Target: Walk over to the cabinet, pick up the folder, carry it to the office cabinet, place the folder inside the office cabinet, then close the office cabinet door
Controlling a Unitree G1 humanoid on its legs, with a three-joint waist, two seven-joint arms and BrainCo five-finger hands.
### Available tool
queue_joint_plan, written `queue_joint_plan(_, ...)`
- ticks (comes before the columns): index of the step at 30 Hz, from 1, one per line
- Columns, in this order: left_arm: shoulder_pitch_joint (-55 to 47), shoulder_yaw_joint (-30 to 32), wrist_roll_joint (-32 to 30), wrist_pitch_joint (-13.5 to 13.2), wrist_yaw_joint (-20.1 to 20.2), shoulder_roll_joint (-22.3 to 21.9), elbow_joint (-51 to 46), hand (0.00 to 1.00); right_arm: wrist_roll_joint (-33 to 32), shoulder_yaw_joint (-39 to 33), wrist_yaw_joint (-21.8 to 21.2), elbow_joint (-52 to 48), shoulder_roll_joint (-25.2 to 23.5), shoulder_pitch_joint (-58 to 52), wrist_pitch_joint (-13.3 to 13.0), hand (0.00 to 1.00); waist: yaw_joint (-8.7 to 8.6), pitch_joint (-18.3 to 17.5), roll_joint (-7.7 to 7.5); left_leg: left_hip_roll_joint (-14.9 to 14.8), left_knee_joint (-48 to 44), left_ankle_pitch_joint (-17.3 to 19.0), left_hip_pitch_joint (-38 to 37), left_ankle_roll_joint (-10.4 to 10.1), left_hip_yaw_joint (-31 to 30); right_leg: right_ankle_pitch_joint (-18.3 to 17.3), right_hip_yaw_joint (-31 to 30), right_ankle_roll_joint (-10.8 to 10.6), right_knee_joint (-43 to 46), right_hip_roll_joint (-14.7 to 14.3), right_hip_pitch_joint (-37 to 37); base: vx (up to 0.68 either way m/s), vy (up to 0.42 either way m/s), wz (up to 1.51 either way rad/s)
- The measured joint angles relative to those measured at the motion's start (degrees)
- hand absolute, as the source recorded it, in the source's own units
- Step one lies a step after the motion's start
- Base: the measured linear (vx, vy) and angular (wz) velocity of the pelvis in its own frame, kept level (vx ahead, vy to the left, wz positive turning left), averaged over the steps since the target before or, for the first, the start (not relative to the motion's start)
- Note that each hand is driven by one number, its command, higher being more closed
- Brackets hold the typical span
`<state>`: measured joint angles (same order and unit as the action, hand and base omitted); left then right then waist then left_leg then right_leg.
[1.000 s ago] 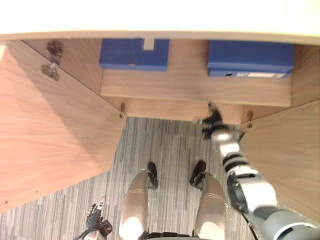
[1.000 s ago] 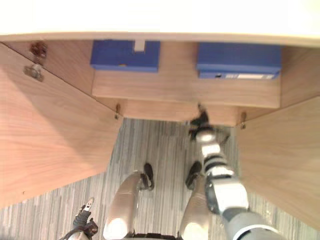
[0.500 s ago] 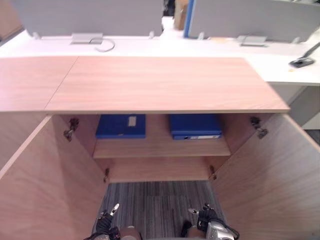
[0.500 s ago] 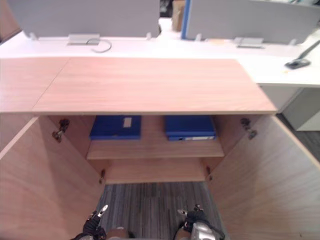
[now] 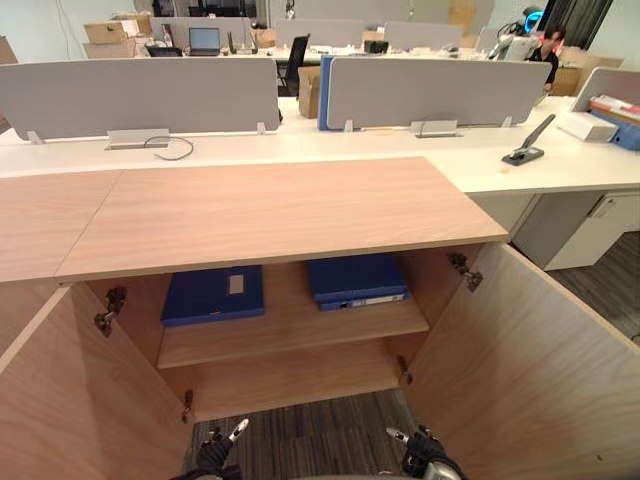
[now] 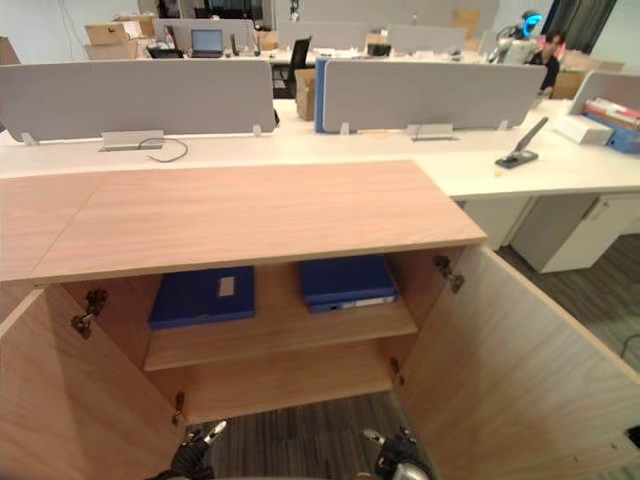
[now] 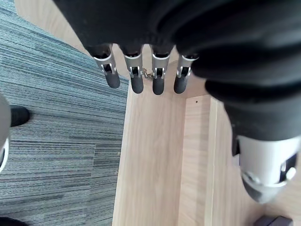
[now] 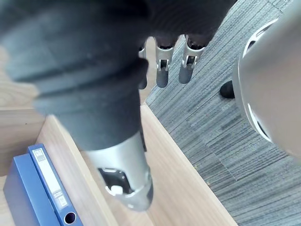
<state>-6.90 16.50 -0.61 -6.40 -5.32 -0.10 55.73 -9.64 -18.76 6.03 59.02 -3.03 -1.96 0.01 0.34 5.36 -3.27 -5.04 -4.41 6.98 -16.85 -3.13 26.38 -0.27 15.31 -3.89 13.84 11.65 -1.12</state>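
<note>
The cabinet shelf [image 5: 290,328] carries a left folder [image 5: 212,294] and a right folder [image 5: 355,280], apart.

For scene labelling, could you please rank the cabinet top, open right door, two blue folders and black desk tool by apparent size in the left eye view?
Largest: cabinet top and open right door, about alike; the door is nearer and cropped.
Then: left blue folder and right blue folder, alike.
Smallest: black desk tool, though farthest.
</note>
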Motion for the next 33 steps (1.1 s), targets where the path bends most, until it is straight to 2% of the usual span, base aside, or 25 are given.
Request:
queue_joint_plan(2,-0.17,-0.16,-0.08,-0.07,0.00,0.19,0.02,0.00,-0.51,-0.01,0.05,-0.72,-0.03,-0.58,0.00,0.00,0.28,0.15,-0.14,0.46,1.06,-0.54,-0.79,0.32,1.09,-1.11,2.23,0.37,0.47,1.29,0.19,-0.08,0.036,-0.26)
queue_joint_plan(3,-0.21,-0.09,0.20,-0.08,-0.04,0.20,-0.04,0.00,-0.51,-0.01,-0.02,-1.01,-0.05,-1.15,-0.08,0.00,0.80,0.16,-0.09,0.38,1.38,-0.60,-1.29,0.30,2.37,-1.15,6.22,0.54,0.98,2.85,0.06,-0.04,0.039,-0.41)
queue_joint_plan(6,-0.32,-0.09,-0.11,0.02,0.09,0.58,0.04,0.00,-0.51,-0.01,-0.17,-1.00,-0.12,-1.34,-0.14,0.00,0.88,0.17,-0.38,-0.35,1.98,-0.88,-1.34,-0.19,4.67,-0.14,9.71,2.10,1.10,3.38,0.60,-0.02,0.002,-0.48)
queue_joint_plan(8,-0.34,0.14,-0.11,0.36,0.21,0.67,0.07,0.00,-0.49,-0.09,-0.24,-0.97,0.39,-1.97,-0.18,0.00,0.70,-0.02,-0.72,-0.60,3.46,-1.30,-1.35,-0.79,5.78,-0.05,9.96,2.69,1.44,2.59,1.99,0.00,-0.043,-0.25)
queue_joint_plan(9,-0.47,0.23,-0.09,0.45,0.27,0.67,0.05,0.00,-0.45,-0.66,-0.23,-0.86,0.76,-2.42,-0.12,0.00,0.46,-0.11,-0.74,-0.87,4.28,-2.01,-1.39,-1.73,5.91,-0.35,10.27,2.84,1.24,1.73,2.24,0.03,-0.043,-0.05)
queue_joint_plan(11,-0.48,0.23,-0.07,0.45,0.35,0.64,0.03,0.00,-0.44,-2.60,-0.25,-0.59,0.53,-3.51,0.14,0.00,0.40,-0.18,-0.63,-1.72,4.29,-2.14,-1.38,-1.85,6.30,-0.45,10.37,2.86,0.42,0.29,2.19,0.04,-0.048,-0.08)
queue_joint_plan(13,-0.58,0.24,-0.07,0.55,0.49,0.65,0.07,0.00,-0.48,-4.94,-0.33,-0.44,0.38,-3.95,0.16,0.00,0.39,-0.48,0.19,-2.78,4.29,-1.97,-1.40,-2.16,7.44,-0.25,9.83,2.78,-1.44,-1.60,2.29,0.06,-0.064,-0.29)
queue_joint_plan(14,-0.61,0.21,0.18,0.60,0.67,0.73,0.16,0.00,-0.54,-7.42,-0.34,0.52,0.21,-3.82,0.14,0.00,0.43,-0.72,0.21,-3.63,4.31,-1.87,-1.66,-2.61,8.37,1.29,8.83,2.99,-3.55,-3.49,1.98,0.06,-0.031,-0.45)
queue_joint_plan(18,-0.05,-2.00,0.65,0.99,0.85,1.56,1.59,0.00,-1.41,-11.45,-0.33,3.96,0.61,-2.45,0.04,0.00,-0.33,-0.66,1.07,-4.68,4.06,-1.77,-2.47,-2.46,9.43,4.23,6.27,3.29,-9.23,-6.83,0.07,0.08,-0.021,-0.41)
queue_joint_plan(20,0.16,-4.38,0.55,1.11,0.95,2.00,2.15,0.00,-2.67,-11.44,-0.24,4.19,0.88,-2.28,0.02,0.00,-1.11,-0.60,1.63,-4.68,4.01,-1.72,-2.42,-2.39,9.05,5.74,5.64,3.16,-12.25,-7.53,-0.91,0.03,-0.014,-0.18)
queue_joint_plan(24,0.59,-8.90,0.54,1.29,1.30,2.70,1.84,0.00,-2.76,-11.38,-0.16,4.28,1.22,-2.29,0.00,0.00,-1.22,-0.21,2.20,-4.47,2.11,-1.14,-2.13,-2.02,7.49,7.58,4.47,2.96,-16.15,-7.79,-2.63,-0.02,-0.019,-0.12)
queue_joint_plan(28,0.54,-11.69,0.48,1.31,1.26,2.87,0.44,0.00,-2.97,-10.85,-0.08,4.26,1.88,-2.09,-0.24,0.00,-0.96,0.25,3.16,-7.30,-7.33,4.22,1.88,-1.96,6.97,7.94,2.83,2.99,-17.87,-8.74,-2.10,-0.04,-0.028,-0.20)
queue_joint_plan(30,0.61,-11.79,0.40,1.30,1.15,3.41,-0.33,0.00,-3.67,-10.13,0.00,4.36,2.00,-2.06,-0.51,0.00,-0.66,0.63,2.81,-9.09,-18.56,5.93,6.91,0.03,2.96,7.93,-0.69,3.00,-17.21,-8.70,-0.67,-0.05,-0.049,-0.45)
queue_joint_plan(31,0.65,-11.68,0.43,1.18,0.84,3.32,-0.80,0.00,-4.35,-8.84,0.05,4.54,2.59,-1.92,-0.78,0.00,-0.28,0.97,2.97,-9.63,-26.11,6.33,10.83,0.40,-2.24,7.91,-2.96,3.03,-16.28,-8.59,0.28,-0.07,0.003,-0.64)
queue_joint_plan(32,0.74,-11.45,0.56,1.05,0.60,3.25,-0.78,0.00,-4.89,-8.34,0.10,5.14,3.09,-1.44,-1.08,0.00,0.10,1.87,3.28,-8.95,-29.54,7.51,12.46,0.35,-7.64,7.92,-4.72,3.04,-16.14,-8.59,0.37,-0.09,0.092,-0.94)
queue_joint_plan(33,0.83,-10.59,0.83,0.91,0.38,2.27,-0.71,0.00,-4.93,-8.32,0.33,6.31,4.18,-0.74,-1.27,0.00,0.30,2.37,4.36,-6.09,-29.53,10.48,12.97,-0.13,-15.13,8.05,-7.49,3.04,-16.12,-8.97,0.61,-0.09,0.197,-0.95)
